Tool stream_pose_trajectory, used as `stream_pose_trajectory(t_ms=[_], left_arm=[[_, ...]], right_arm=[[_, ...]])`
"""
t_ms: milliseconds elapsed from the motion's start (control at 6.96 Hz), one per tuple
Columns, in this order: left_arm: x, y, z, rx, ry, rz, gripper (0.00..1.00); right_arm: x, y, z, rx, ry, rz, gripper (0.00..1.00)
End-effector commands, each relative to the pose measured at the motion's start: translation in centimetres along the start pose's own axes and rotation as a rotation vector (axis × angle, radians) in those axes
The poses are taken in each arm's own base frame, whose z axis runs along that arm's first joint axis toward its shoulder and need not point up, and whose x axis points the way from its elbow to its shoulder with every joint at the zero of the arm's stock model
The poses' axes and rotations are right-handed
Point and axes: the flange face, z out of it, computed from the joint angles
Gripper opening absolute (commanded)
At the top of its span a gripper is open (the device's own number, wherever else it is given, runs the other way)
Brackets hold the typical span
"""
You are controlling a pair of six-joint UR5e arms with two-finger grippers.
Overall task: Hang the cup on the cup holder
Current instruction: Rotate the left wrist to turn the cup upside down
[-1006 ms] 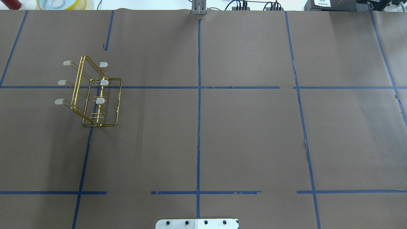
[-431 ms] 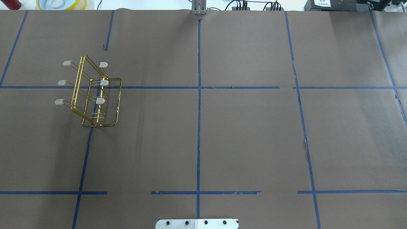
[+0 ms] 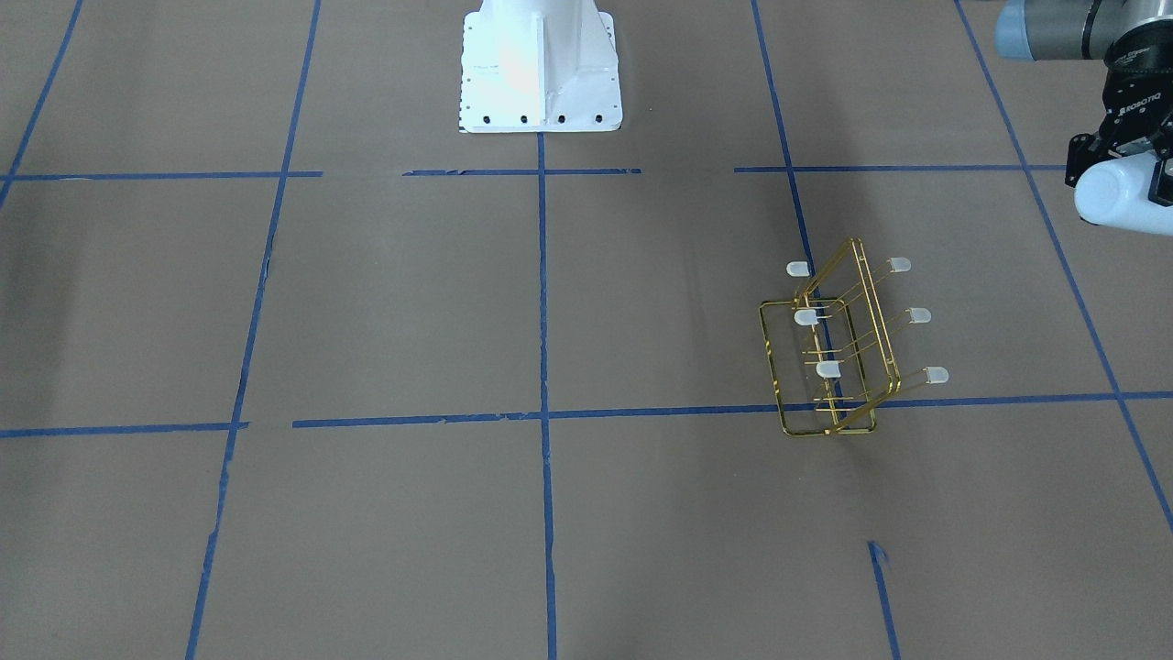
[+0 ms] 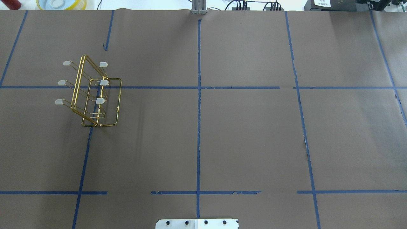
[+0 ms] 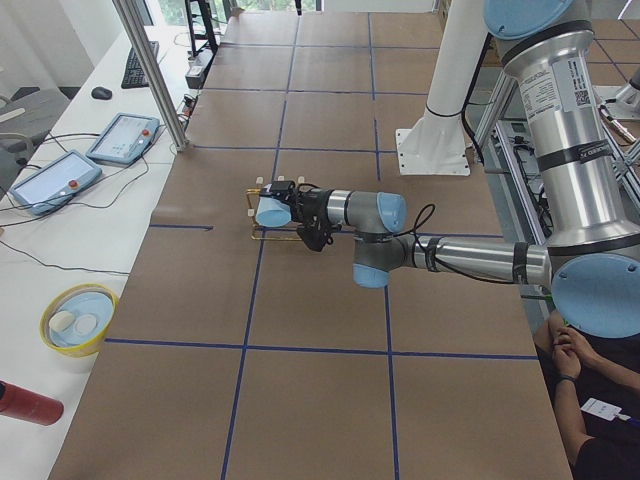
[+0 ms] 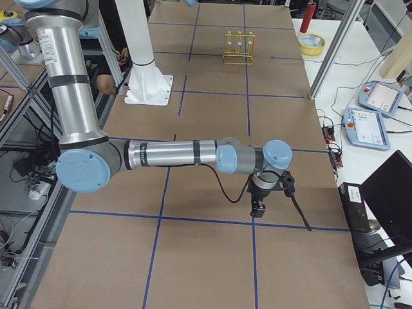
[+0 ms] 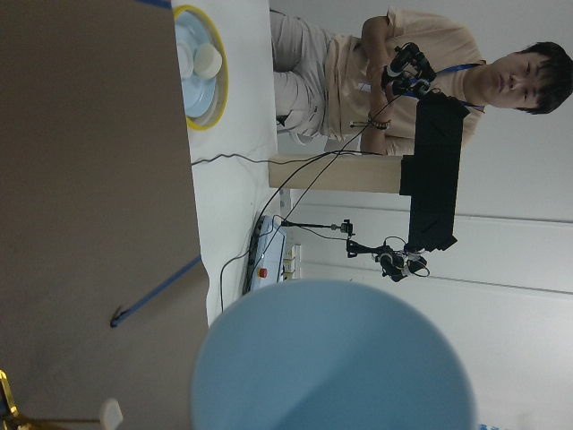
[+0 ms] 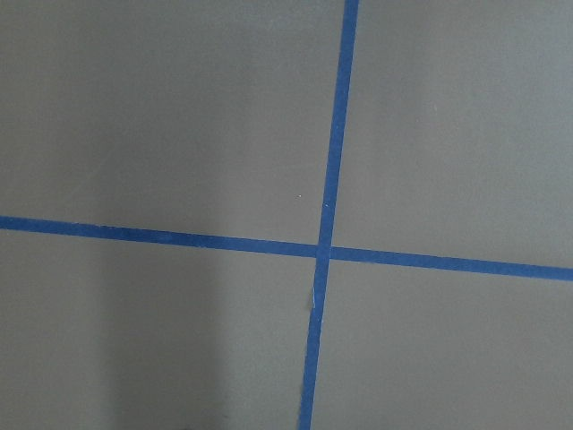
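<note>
The cup (image 3: 1120,200) is off the surface (image 4: 248,140), clamped on its side in the left jaws, which are closed against its pale blue wall. It hangs in the air close to the surface's left edge, apart from the cup holder (image 3: 829,357) and nearer that edge than the rack is. The left wrist view is filled at its bottom by the cup's rounded blue body, with one white prong cap (image 7: 111,413) showing beside it. The cup holder stands upright on its rectangular base in the left half of the surface, somewhat nearer the far edge than the robot's edge, its six capped prongs slanting up and outward. The right jaws point down just above the surface toward the far right corner; whether they are open cannot be told
</note>
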Motion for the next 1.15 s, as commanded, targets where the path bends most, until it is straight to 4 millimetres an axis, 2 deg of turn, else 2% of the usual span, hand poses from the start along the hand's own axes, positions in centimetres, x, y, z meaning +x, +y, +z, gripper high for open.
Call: stream_pose_trajectory(t_ms=[0, 718, 1006], left_arm=[[-1.3, 2.4, 0.2, -0.029, 0.050, -0.233, 0.00], [-4.8, 5.2, 0.1, -0.028, 0.287, -0.837, 0.00], [-6.7, 7.4, 1.0, -0.046, 0.370, -0.996, 0.00]], right_arm=[[-0.1, 0.0, 0.1, -0.001, 0.000, -0.001, 1.00], [0.0, 0.0, 0.0, 0.000, 0.000, 0.000, 1.00], [0.0, 0.0, 0.0, 0.000, 0.000, 0.000, 1.00]])
